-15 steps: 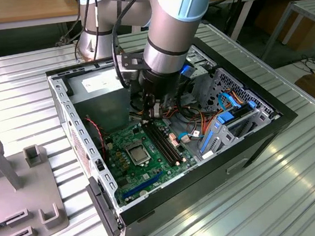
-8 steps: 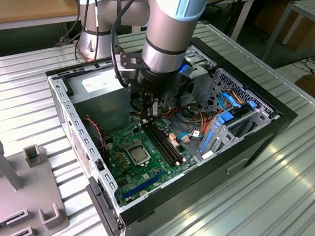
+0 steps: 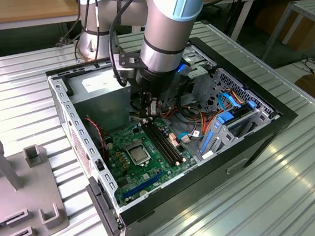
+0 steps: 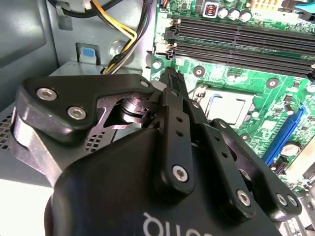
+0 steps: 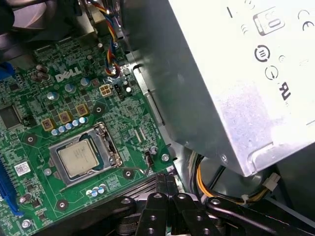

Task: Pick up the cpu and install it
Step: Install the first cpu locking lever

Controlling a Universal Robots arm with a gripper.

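One arm [image 3: 163, 34] reaches down into the case [image 3: 260, 136], jaws closed and empty, above the board to the side of the cpu [image 5: 78, 157].

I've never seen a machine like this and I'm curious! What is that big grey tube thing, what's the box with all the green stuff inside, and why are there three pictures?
The grey tube is a robot arm. It bends like your arm and has a grabbing part at its tip, called the end effector. Its black fingers are pressed together and hold nothing.

The box is an open computer case lying on a metal table. The green sheet inside is the motherboard, the board that all the computer's parts plug into. The shiny square in its middle is the cpu, the computer's brain. It already sits in its socket, and the end effector hangs above the board near it. The big silver block is the power supply.

One picture comes from a camera standing off to the side. The other two come from cameras riding on the arm's wrist, so they look down close.
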